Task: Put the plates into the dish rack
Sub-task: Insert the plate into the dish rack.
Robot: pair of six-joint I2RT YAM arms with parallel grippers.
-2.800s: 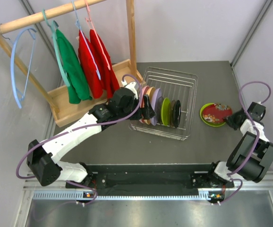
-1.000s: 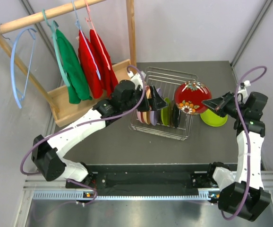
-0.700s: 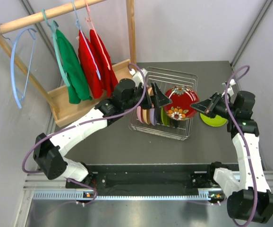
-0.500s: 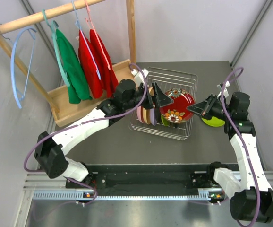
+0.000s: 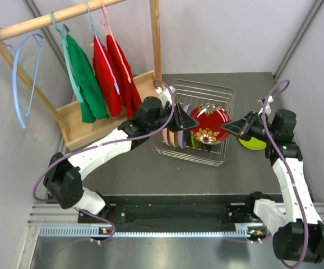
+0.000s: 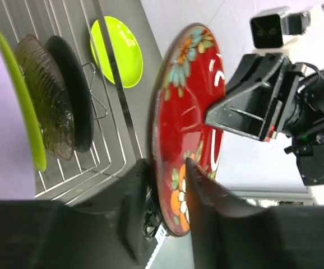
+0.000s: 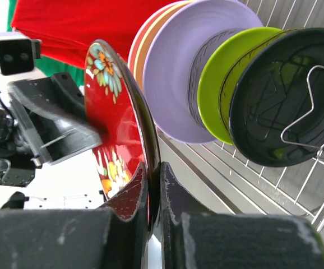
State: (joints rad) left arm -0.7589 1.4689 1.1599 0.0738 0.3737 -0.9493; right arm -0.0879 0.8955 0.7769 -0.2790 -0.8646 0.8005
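A red flowered plate (image 5: 209,123) hangs on edge just above the dish rack (image 5: 221,92), between the two arms. My right gripper (image 5: 227,128) is shut on its right rim (image 7: 153,168). My left gripper (image 5: 184,119) has its fingers on either side of the left rim, closing on it (image 6: 165,162). Standing in the rack's slots are pink, tan and lavender plates (image 7: 190,73), a lime green one (image 7: 235,78), a clear one (image 6: 44,106) and a dark one (image 7: 285,101). Another lime green plate (image 5: 254,141) lies flat on the table to the right of the rack.
A wooden clothes stand (image 5: 106,120) with green and red garments and a blue hanger (image 5: 22,73) stands left of the rack, close behind my left arm. Grey walls close in the table at the back and on the right.
My right arm carried the red plate leftward and up over the rack. My left gripper, wide open a second ago, is closing its fingers onto the plate's left rim.
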